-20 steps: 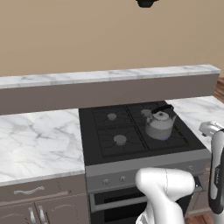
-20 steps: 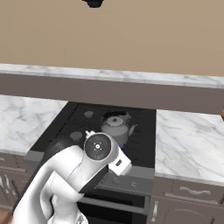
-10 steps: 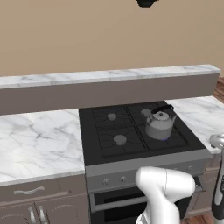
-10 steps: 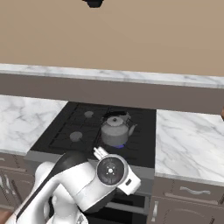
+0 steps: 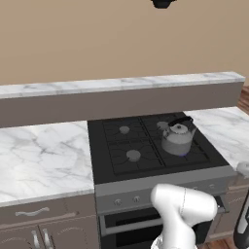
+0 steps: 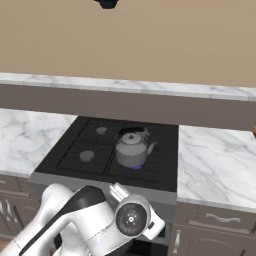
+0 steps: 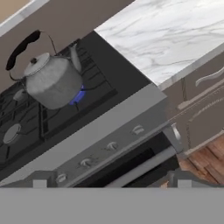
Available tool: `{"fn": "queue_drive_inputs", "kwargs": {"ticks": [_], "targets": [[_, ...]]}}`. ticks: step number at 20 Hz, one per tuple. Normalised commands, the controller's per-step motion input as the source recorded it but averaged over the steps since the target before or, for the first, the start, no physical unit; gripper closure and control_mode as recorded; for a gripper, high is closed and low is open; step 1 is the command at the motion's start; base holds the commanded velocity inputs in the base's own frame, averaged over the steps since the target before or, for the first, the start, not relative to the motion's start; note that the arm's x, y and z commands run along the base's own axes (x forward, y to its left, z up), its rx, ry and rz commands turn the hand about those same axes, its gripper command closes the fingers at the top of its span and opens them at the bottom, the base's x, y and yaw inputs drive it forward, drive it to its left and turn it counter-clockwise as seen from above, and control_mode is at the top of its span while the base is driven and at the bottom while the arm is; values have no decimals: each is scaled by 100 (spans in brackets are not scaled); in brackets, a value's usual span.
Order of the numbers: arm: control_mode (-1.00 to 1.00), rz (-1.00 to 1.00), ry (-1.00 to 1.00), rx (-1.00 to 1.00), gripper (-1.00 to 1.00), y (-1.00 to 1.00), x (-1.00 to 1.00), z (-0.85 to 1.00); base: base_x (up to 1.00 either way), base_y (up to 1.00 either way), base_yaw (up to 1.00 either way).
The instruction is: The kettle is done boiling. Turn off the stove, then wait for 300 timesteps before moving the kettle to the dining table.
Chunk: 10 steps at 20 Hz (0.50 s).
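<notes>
Grey metal catches our eye first: the kettle point(image 5: 177, 138) sits upright on the front right burner of the stove point(image 5: 146, 146), right of centre in the left base view, with a small blue flame point(image 7: 78, 96) showing beneath it. In the hand view we see our gripper point(image 7: 111, 183) at the bottom edge, fingers spread wide and holding nothing, still well short of the stove's knobs point(image 7: 112, 146).

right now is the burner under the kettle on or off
On. A small blue flame shows under the kettle on the stove; it also glows blue at the kettle's base in both base views.
</notes>
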Motion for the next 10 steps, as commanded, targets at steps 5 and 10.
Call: {"fn": "queue_drive_inputs", "kwargs": {"ticks": [5, 10], "targets": [[-100, 0, -16, -9, -100, 0, 0, -53, 0, 0, 0], [-100, 1, -24, -6, -100, 0, 4, -48, 0, 0, 0]]}}
